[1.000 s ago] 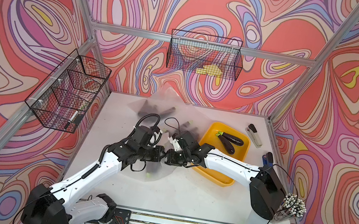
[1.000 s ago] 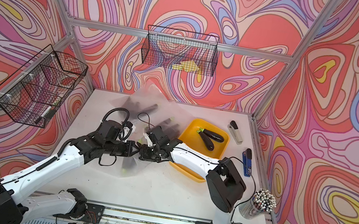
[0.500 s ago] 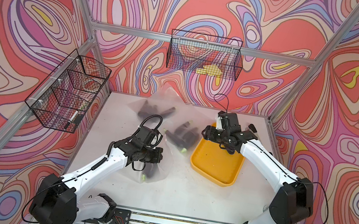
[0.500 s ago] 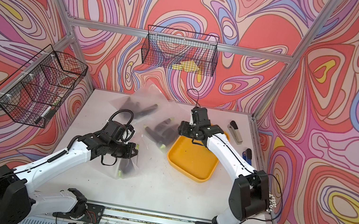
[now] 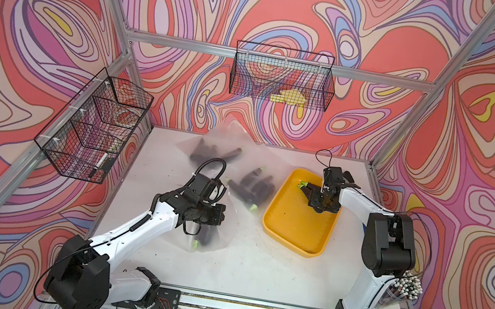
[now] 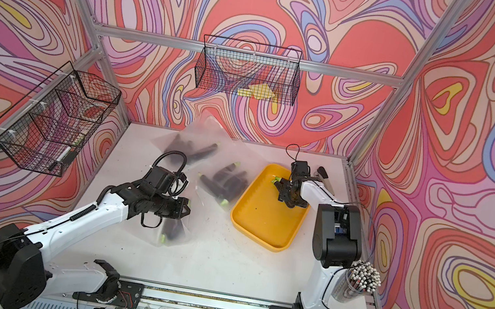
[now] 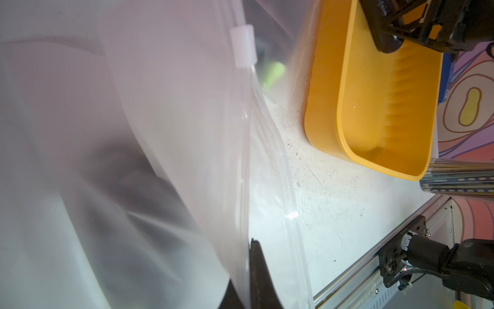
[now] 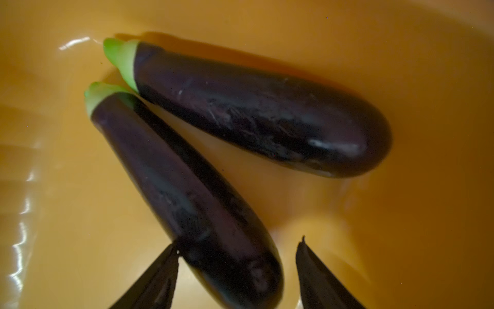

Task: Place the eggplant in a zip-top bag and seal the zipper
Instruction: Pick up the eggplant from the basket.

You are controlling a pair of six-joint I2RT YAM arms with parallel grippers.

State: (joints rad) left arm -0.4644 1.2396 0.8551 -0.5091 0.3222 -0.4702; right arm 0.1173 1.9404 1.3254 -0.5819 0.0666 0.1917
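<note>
Two dark purple eggplants with green stems, one (image 8: 187,200) and the other (image 8: 254,112), lie in the yellow tray (image 5: 294,232). My right gripper (image 8: 238,246) is open and low over the tray's far end in both top views (image 5: 318,205) (image 6: 288,200). Its fingers straddle the rounded end of the nearer eggplant; one finger looks close against it, the other stands apart. My left gripper (image 7: 252,244) (image 5: 221,216) is shut on the edge of a frosted zip-top bag (image 7: 173,107) (image 5: 207,237). The bag's white slider (image 7: 243,45) sits at the far end of the zipper. Dark shapes show through the bag.
Two more frosted bags holding eggplants, one (image 5: 250,187) and another (image 5: 215,153), lie behind the left arm. Wire baskets hang on the back wall (image 5: 282,75) and the left wall (image 5: 93,124). A cup of pencils (image 5: 405,286) stands at the right front corner.
The right arm left the bag beside the left gripper, swung to the tray and came down over the eggplants with its jaws opening. The left gripper kept its hold on the bag.
</note>
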